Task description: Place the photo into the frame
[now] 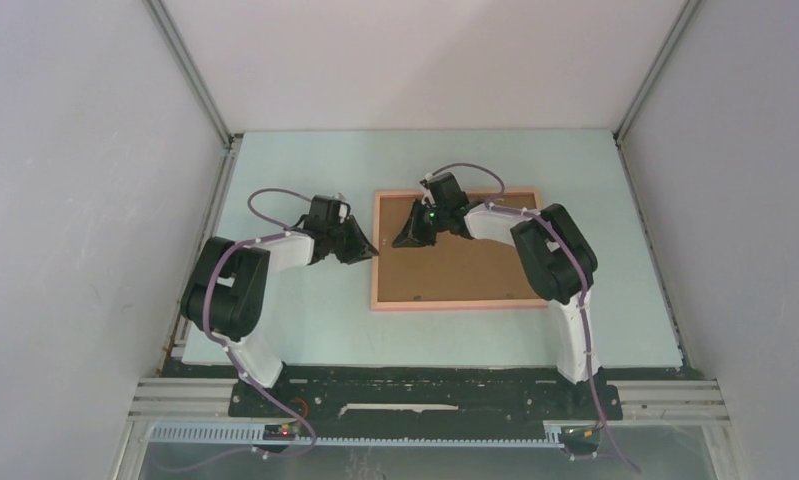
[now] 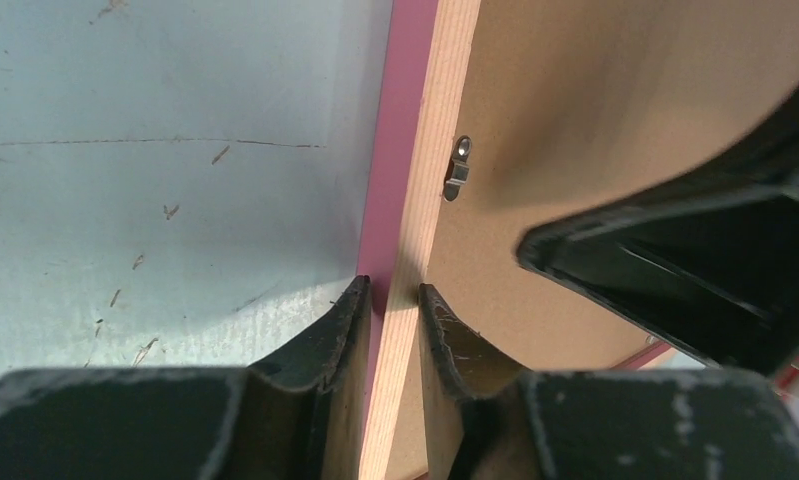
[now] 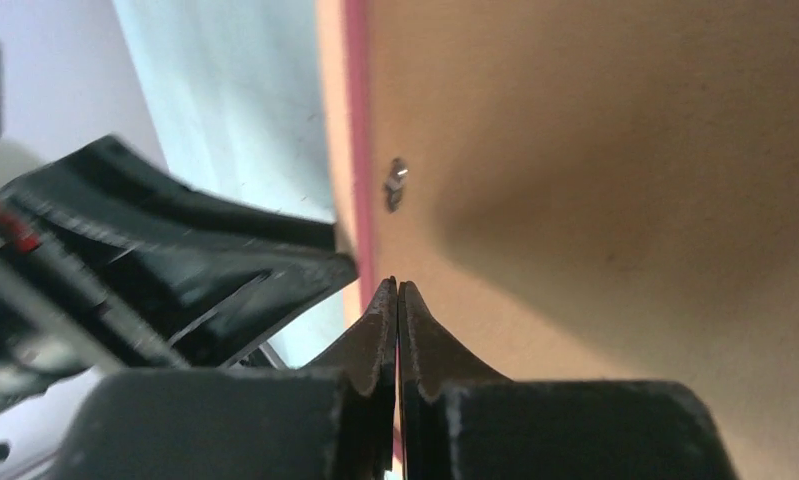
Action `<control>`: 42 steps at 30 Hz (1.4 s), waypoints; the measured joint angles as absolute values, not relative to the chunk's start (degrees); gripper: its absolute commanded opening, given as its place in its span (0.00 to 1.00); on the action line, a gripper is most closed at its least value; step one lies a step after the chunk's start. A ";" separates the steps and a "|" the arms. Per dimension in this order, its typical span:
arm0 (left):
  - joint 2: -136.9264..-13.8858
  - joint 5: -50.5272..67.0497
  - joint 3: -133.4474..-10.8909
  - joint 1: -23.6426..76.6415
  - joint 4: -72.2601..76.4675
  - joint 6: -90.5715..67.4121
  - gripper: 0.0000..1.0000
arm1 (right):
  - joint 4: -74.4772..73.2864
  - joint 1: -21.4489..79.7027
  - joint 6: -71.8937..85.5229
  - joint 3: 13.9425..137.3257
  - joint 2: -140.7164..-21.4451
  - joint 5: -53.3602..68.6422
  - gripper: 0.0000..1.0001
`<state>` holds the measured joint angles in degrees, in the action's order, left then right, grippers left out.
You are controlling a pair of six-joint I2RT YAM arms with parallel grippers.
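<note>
Left wrist view: left gripper (image 2: 393,296) seemingly pinches the frame (image 2: 437,100) edge, backing board (image 2: 595,90) inside; right gripper (image 3: 396,290) closed.

A picture frame (image 2: 443,80) of pale bare wood, smooth, with a matt pink painted side; matt brown fibreboard back (image 2: 625,90); small shiny metal clip (image 2: 458,168); pale blue table (image 2: 175,200), matt and scratched; left gripper (image 2: 392,287) of dull black plastic, scuffed and dusty
</note>
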<state>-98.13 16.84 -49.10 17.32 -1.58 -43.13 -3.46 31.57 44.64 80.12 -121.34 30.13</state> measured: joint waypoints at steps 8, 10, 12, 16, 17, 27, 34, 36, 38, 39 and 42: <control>-98.17 16.97 -48.66 17.32 -0.67 -43.13 0.25 | -1.63 31.70 46.46 82.70 -126.41 29.82 0.00; -98.17 17.04 -48.53 17.32 -0.38 -43.16 0.22 | -0.82 31.88 46.72 83.77 -127.39 29.45 0.00; -98.17 17.19 -48.53 17.32 -0.19 -43.20 0.19 | -0.19 31.99 47.37 83.88 -127.87 29.30 0.00; -98.17 17.39 -48.53 17.23 -0.14 -43.33 0.15 | 0.93 32.56 49.08 84.18 -128.46 28.99 0.00; -98.17 17.41 -48.53 17.21 -0.14 -43.38 0.15 | 1.26 32.75 49.60 84.40 -128.75 28.95 0.00; -98.30 17.80 -48.53 17.17 0.16 -43.48 0.11 | 6.22 33.78 59.31 84.29 -130.37 27.31 0.00; -98.26 16.73 -48.42 16.53 1.17 -43.13 0.27 | 13.61 33.56 64.95 81.71 -131.04 27.11 0.00; -98.17 16.69 -48.42 16.56 0.82 -42.68 0.32 | 14.33 33.01 63.86 79.85 -129.73 27.90 0.20; -98.15 16.84 -48.14 16.69 0.34 -42.41 0.33 | 11.05 32.27 60.47 78.22 -126.61 29.39 0.32; -98.15 17.10 -47.79 16.80 0.30 -42.44 0.33 | 8.58 31.92 58.30 77.89 -124.55 30.22 0.35; -97.91 17.65 -46.52 17.02 1.87 -42.61 0.33 | 0.75 30.33 50.83 77.82 -116.42 30.85 0.46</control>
